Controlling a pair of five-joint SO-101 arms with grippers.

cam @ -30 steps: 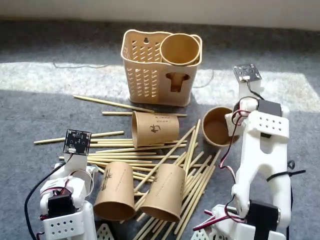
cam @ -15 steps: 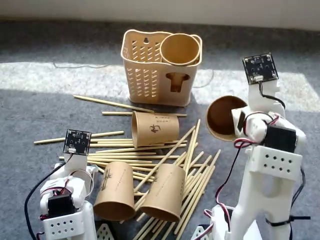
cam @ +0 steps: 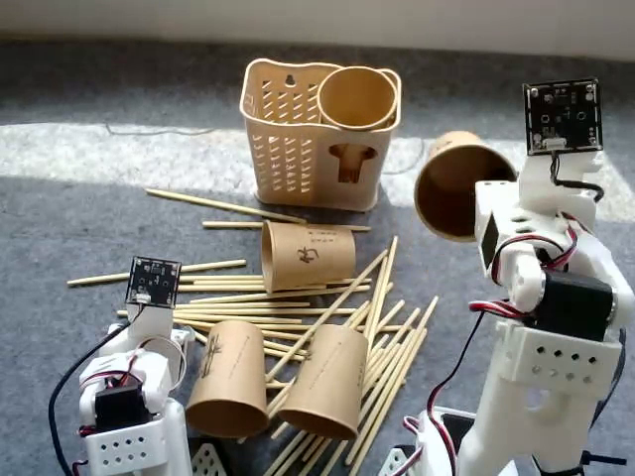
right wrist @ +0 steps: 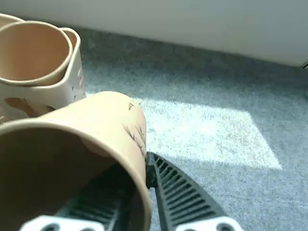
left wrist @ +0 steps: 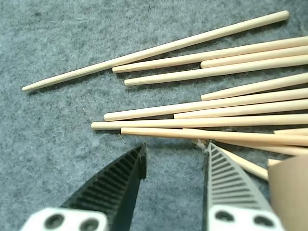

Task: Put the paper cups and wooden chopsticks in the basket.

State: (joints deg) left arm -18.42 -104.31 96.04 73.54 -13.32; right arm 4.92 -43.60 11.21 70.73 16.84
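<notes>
The right claw [right wrist: 146, 169] is clamped on the rim of a paper cup [cam: 451, 188], one finger inside and one outside. It holds the cup tipped on its side in the air just right of the basket [cam: 288, 149]. A second cup [cam: 357, 96] stands upright in the basket's right end. Three more cups [cam: 308, 255] lie on their sides among the scattered wooden chopsticks [cam: 298, 307] on the grey tabletop [cam: 79, 228]. Each has a small dark printed mark on its wall, too small for me to read. The left claw [left wrist: 175, 149] hangs low with its fingers about half open, tips just short of the nearest chopsticks.
</notes>
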